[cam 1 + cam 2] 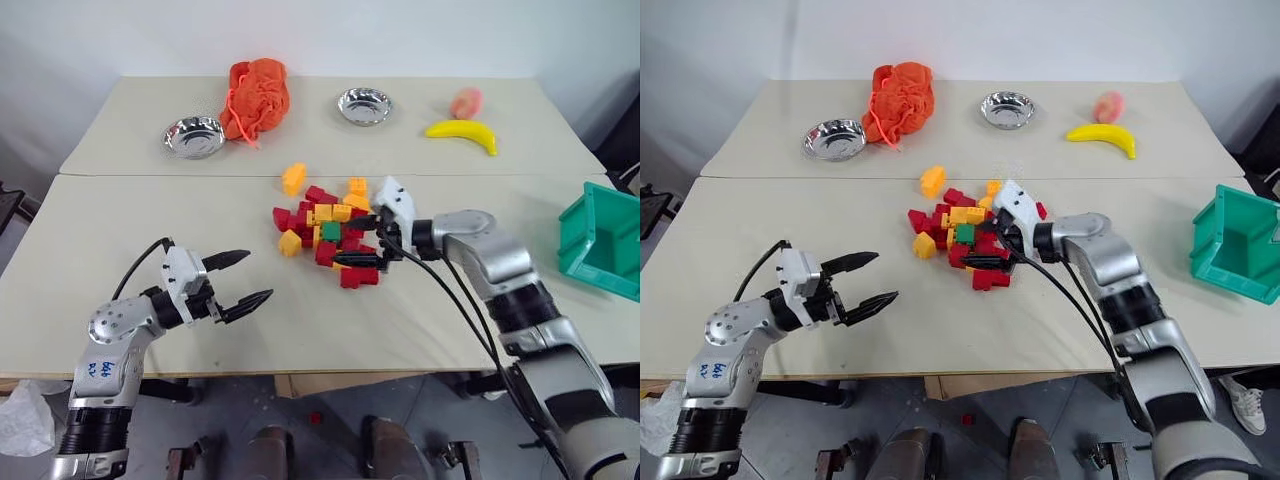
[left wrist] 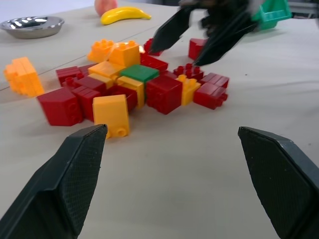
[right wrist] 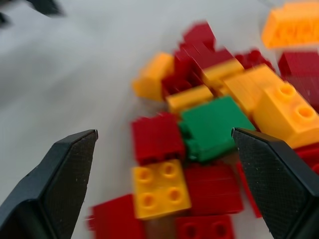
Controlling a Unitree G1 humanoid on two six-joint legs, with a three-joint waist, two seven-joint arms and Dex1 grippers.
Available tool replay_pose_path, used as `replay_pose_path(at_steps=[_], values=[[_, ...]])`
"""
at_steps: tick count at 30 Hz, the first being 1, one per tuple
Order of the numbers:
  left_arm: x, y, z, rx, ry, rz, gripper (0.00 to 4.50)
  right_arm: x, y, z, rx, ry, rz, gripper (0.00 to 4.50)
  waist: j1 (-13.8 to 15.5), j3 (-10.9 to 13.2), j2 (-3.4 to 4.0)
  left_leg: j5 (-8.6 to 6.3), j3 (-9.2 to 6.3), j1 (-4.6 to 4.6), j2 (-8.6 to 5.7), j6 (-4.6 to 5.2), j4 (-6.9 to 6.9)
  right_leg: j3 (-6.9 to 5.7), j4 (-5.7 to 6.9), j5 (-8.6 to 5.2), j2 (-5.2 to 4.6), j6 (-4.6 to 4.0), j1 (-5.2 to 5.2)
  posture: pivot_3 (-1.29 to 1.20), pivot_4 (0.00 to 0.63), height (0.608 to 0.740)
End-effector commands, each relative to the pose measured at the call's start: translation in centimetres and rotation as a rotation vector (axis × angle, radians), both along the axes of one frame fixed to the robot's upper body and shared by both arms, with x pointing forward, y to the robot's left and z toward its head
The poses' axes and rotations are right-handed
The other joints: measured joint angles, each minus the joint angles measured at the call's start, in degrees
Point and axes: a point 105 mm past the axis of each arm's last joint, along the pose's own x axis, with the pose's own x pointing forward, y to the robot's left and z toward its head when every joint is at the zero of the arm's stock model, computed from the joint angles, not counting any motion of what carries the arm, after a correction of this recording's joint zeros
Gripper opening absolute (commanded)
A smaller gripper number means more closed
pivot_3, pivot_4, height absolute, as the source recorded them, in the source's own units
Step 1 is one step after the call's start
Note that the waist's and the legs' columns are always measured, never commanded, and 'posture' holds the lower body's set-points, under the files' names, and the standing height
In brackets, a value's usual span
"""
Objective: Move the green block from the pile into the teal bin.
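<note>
Overhead, from the head camera, the pile (image 1: 328,228) of red and yellow bricks sits mid-surface, with the green block (image 1: 331,230) lodged among them near the pile's centre. The right tool (image 1: 361,238) hangs at the pile's right edge, its two black fingers spread apart and gripping nothing, one fingertip over the far bricks and the other over the near ones. The left tool (image 1: 247,278) hovers over bare surface (image 1: 120,210) to the near left of the pile, well apart from it, its fingers likewise spread and empty. The teal bin (image 1: 600,240) stands at the right edge of the surface, well apart from the pile. Along the far side lie two steel bowls (image 1: 195,137), an orange mesh bag (image 1: 257,98) between them, a banana (image 1: 463,132) and a pinkish fruit (image 1: 466,102).

Next, the left wrist camera looks across the surface between its own wide-set fingers (image 2: 70,179) at the pile; the green block (image 2: 139,72) lies flat on top of red and yellow bricks, and the right tool's dark fingers (image 2: 172,31) hang blurred just beyond it.

Finally, the right wrist camera looks down on the pile between its open fingers (image 3: 55,174); the green block (image 3: 214,127) sits between a red brick and an orange-yellow one, untouched by either finger.
</note>
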Motion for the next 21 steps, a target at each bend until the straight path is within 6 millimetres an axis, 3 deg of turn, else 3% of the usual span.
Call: replay_pose_path(at_steps=[1, 11, 21], values=[[-0.6, -0.3, 1.2, -0.009, -0.045, -0.011, 4.46, 1.4, 0.3, 0.7, -0.002, -0.037, -0.007, 4.5, -0.2, 0.0, 0.0, 0.0, 0.0, 0.0, 0.0, 0.0, 0.0, 0.0, 0.0, 0.0, 0.0, 0.0, -0.01, 0.0, 0.15, 0.74], [-1.4, -0.5, 1.1, -0.008, -0.027, -0.034, 4.46, 4.1, 1.6, 1.2, -0.01, -0.077, -0.051, 4.5, -2.0, 0.0, 0.02, -0.01, 0.08, 0.0, 0.03, -0.05, -0.11, 0.0, 0.05, -0.01, 0.0, -0.03, -0.15, 0.0, 0.15, 0.74], [-1.9, -0.9, 1.2, -0.007, -0.02, -0.077, 4.46, 4.4, 2.1, 0.6, -0.159, -0.155, 0.017, 4.5, -2.3, 0.0, 0.05, -0.01, 0.09, 0.0, 0.04, -0.07, -0.1, 0.01, 0.06, -0.02, 0.0, -0.04, -0.15, 0.0, 0.15, 0.74]])
